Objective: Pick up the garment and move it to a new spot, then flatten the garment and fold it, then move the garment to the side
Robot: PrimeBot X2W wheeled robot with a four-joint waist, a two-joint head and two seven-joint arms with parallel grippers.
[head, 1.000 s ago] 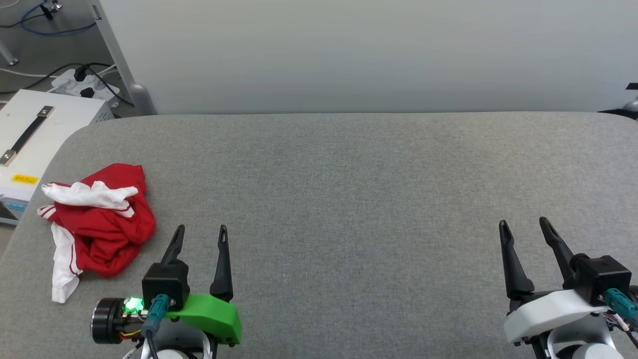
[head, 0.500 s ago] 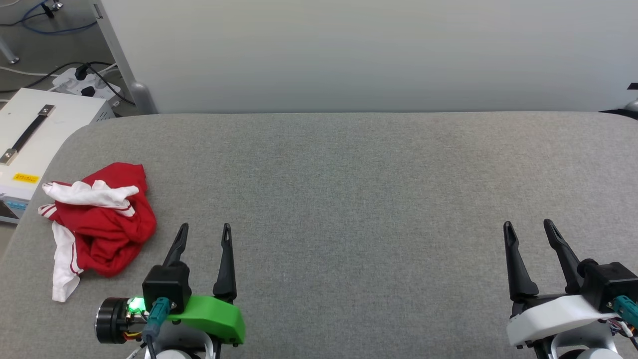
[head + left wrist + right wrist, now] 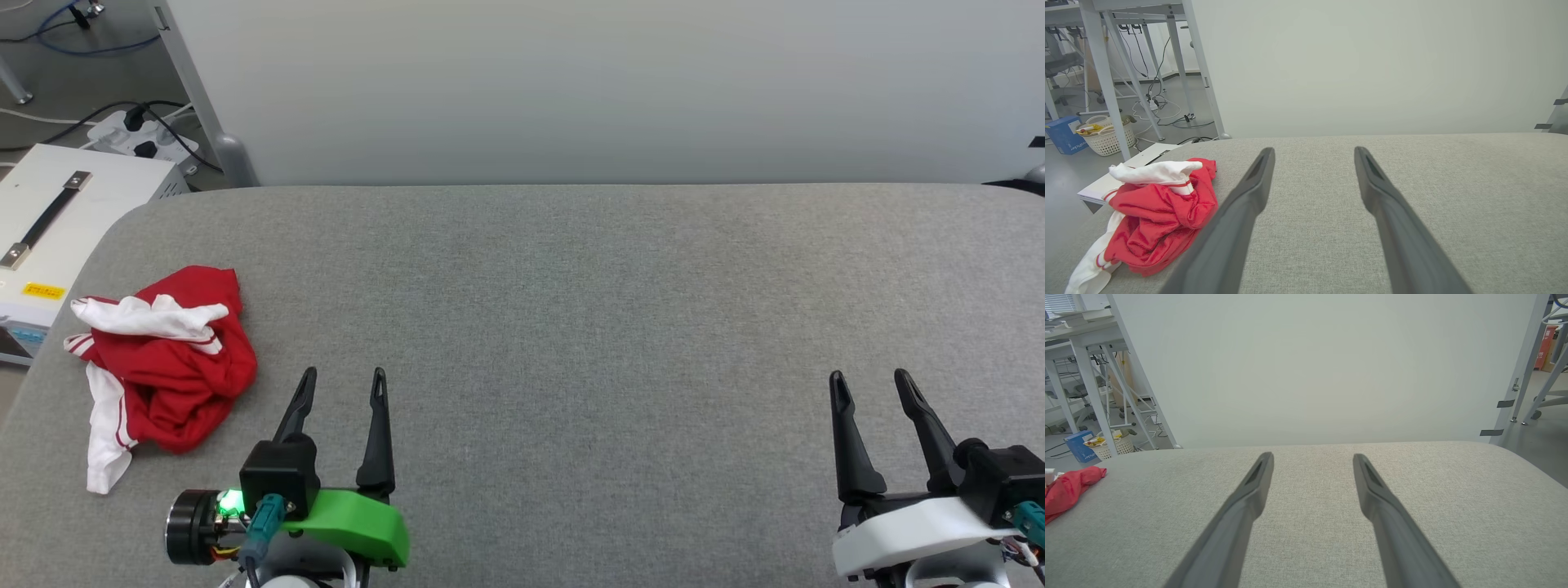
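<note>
The shirt (image 3: 175,367) lies in a crumpled heap near the left end of the grey padded table (image 3: 571,286), red cloth bunched up with a white sleeve thrown over the top and another trailing toward the near edge. The folds hide most of it, and no print can be made out. In the right wrist view only a red corner (image 3: 1067,490) of it shows, cut off by the frame edge.

The left gripper (image 3: 344,374) hovers just right of the heap, fingers spread wide and holding nothing. The right gripper (image 3: 869,376) is well away at the far right, also spread and bare.

On the floor beyond the table stands a white basket (image 3: 1106,136) with something yellow in it, too small to identify, next to a blue box (image 3: 1063,134). A white case (image 3: 57,229) beside the table is partly cut off.
</note>
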